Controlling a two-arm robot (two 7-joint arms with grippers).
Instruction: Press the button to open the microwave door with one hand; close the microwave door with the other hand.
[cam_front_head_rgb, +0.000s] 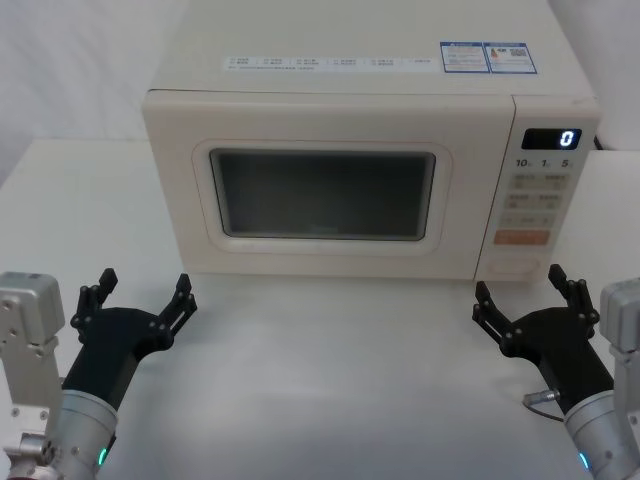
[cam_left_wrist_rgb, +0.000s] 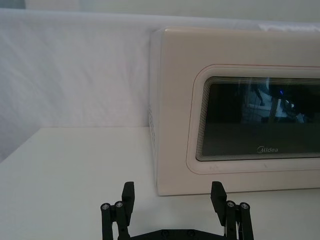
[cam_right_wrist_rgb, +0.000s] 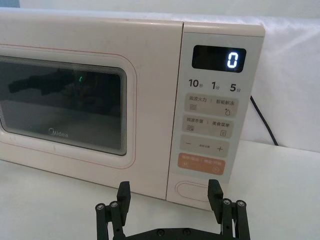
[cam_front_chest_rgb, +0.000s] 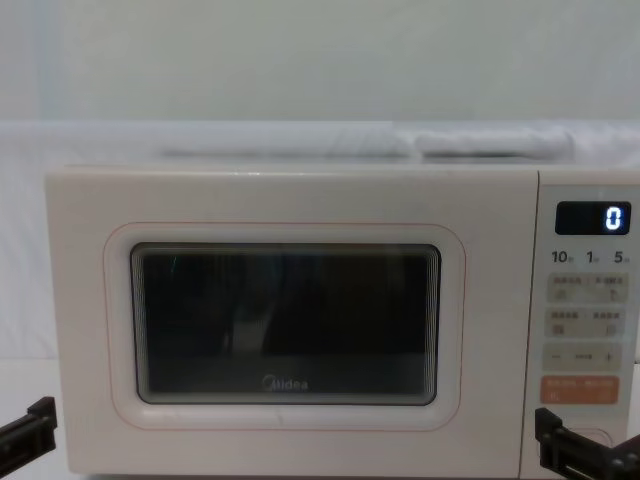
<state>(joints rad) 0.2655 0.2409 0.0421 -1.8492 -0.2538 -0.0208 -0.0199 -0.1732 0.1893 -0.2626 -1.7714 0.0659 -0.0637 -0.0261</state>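
The cream microwave door (cam_front_head_rgb: 320, 190) is shut flush, its dark window facing me; it also shows in the left wrist view (cam_left_wrist_rgb: 240, 125) and the chest view (cam_front_chest_rgb: 285, 320). The wide pill-shaped button (cam_front_head_rgb: 515, 267) sits at the bottom of the control panel, below the orange key (cam_front_head_rgb: 522, 238). My right gripper (cam_front_head_rgb: 520, 290) hovers open just in front of and below the button (cam_right_wrist_rgb: 192, 190), a short gap away. My left gripper (cam_front_head_rgb: 143, 292) is open over the table, in front of the door's left corner (cam_left_wrist_rgb: 173, 197), touching nothing.
The microwave stands at the back of a white table (cam_front_head_rgb: 330, 380), with a white backdrop behind. Its display (cam_front_head_rgb: 551, 138) reads 0. A black power cable (cam_right_wrist_rgb: 262, 120) runs down behind its right side. A small grey cable end (cam_front_head_rgb: 545, 397) lies by my right wrist.
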